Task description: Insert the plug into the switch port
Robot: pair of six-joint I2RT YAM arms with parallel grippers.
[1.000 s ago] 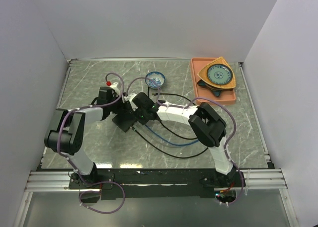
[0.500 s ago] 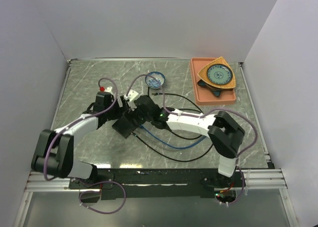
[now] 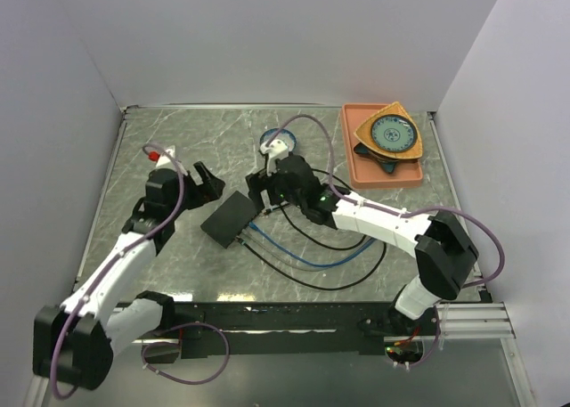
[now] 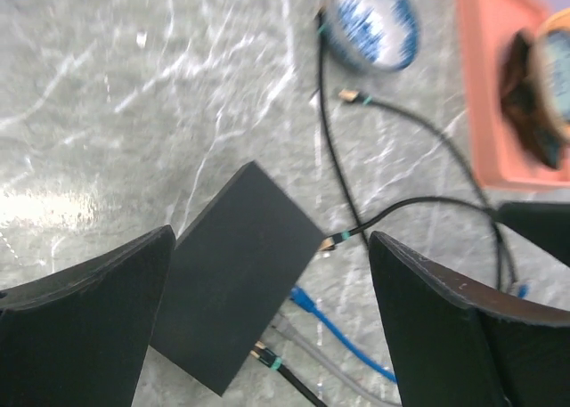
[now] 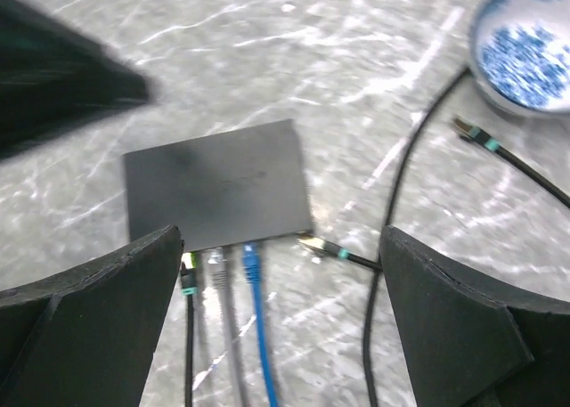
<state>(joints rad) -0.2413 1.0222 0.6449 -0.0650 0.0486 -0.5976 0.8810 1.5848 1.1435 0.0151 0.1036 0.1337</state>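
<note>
The switch [image 3: 230, 218] is a flat black box lying askew at the table's middle. Along its near edge sit a black plug with a teal band [image 5: 187, 278], a grey one [image 5: 216, 264] and a blue one [image 5: 251, 263]. A fourth plug [image 5: 321, 245], gold-tipped on a black cable, has its tip at the switch's corner; whether it sits in a port cannot be told. My left gripper [image 3: 207, 183] hangs open to the switch's left, holding nothing. My right gripper [image 3: 260, 196] hangs open just right of the switch [image 5: 214, 184], also holding nothing.
A loose gold-tipped plug [image 5: 472, 133] lies near a blue-patterned bowl [image 5: 525, 42]. Black and blue cables [image 3: 312, 251] loop over the table right of the switch. An orange tray [image 3: 352, 158] holding dishes stands at the back right. White walls close in three sides.
Both grippers have opened and drawn back from the switch, the left arm swinging out to the left, the right arm backing toward the bowl. The switch lies free.
</note>
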